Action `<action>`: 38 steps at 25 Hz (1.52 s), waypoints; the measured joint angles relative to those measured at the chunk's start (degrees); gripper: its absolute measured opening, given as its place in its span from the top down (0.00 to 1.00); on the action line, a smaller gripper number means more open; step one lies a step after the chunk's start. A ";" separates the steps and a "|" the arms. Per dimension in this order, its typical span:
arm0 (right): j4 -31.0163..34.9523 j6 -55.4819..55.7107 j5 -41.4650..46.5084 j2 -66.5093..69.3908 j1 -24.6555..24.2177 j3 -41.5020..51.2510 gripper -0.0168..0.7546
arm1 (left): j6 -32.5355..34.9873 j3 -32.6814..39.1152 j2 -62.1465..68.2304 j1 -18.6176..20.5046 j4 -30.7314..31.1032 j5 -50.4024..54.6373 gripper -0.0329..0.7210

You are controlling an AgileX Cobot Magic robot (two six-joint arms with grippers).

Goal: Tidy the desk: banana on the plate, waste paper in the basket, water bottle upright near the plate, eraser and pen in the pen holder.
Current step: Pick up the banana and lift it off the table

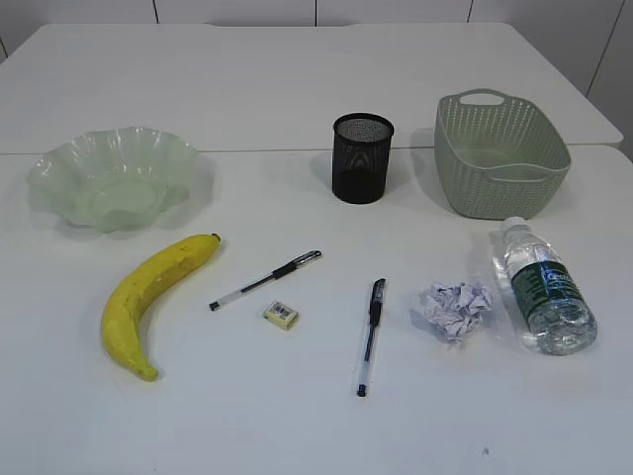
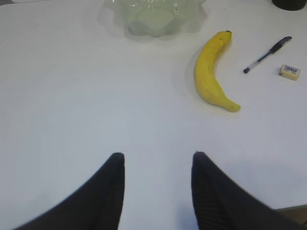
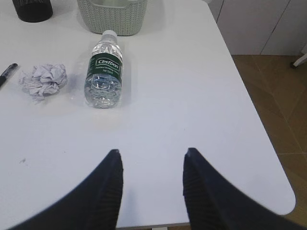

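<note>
Two pens (image 1: 368, 336) lie near us, with the eraser (image 1: 281, 316) between them. Nothing is tidied yet. Both claws, left (image 2: 158, 160) and right (image 3: 149, 155), are apart and hold nothing. On the left, the banana (image 1: 148, 300) lies near the plate (image 1: 59, 163). I think the left claw should grab the banana first.

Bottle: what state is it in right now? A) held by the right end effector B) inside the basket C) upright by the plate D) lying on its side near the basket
D: the bottle lies on its side on the table, cap toward the basket, beside the paper ball.
</note>
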 joint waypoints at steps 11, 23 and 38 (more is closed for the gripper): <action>0.00 0.00 0.00 0.00 0.00 0.00 0.57 | 0.00 0.00 0.00 0.00 0.00 0.00 0.54; 0.00 0.00 0.00 0.09 0.00 0.00 0.57 | 0.00 0.00 0.00 0.00 0.00 0.00 0.54; 0.00 0.87 1.32 1.07 0.00 -1.46 0.57 | 0.00 -0.97 0.21 0.00 0.00 0.28 0.54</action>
